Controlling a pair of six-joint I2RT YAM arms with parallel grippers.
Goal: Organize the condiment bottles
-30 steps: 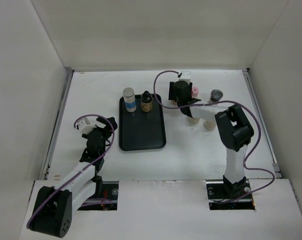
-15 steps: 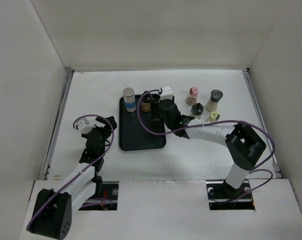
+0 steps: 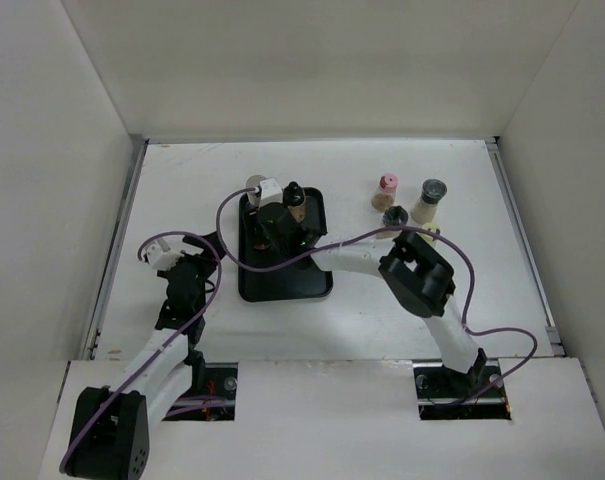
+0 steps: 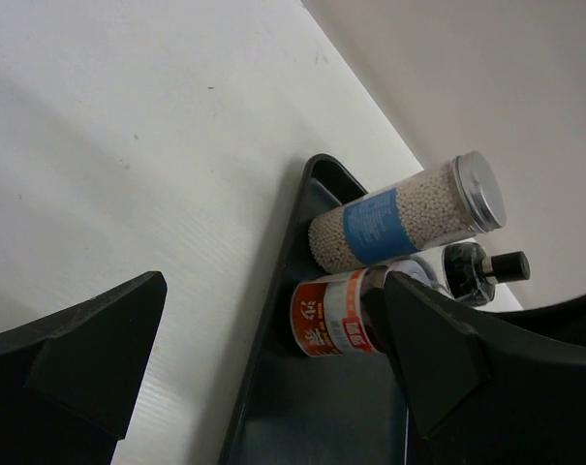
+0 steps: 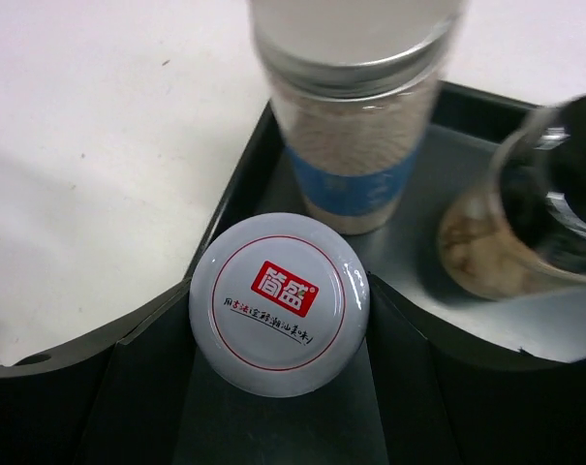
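Note:
My right gripper point(image 3: 272, 218) point(image 5: 279, 329) is shut on a white-capped condiment bottle point(image 5: 279, 303) with a red label point(image 4: 336, 315). It holds the bottle upright over the back left corner of the black tray point(image 3: 282, 280). Just behind stands a silver-capped bottle point(image 3: 253, 184) point(image 5: 355, 145) with a blue label, and beside that a black-capped bottle point(image 3: 294, 194) point(image 5: 525, 232), both on the tray. Whether the held bottle touches the tray floor is unclear. My left gripper point(image 3: 187, 262) point(image 4: 273, 387) is open and empty, left of the tray.
Loose bottles stand on the table right of the tray: one pink-capped point(image 3: 387, 184), one grey-capped point(image 3: 432, 192), one dark-capped point(image 3: 394, 216). My right arm stretches across between them and the tray. White walls enclose the table on three sides.
My right arm has swung left from the loose bottles to the tray's back left corner, carrying the white-capped bottle. The left arm has barely shifted.

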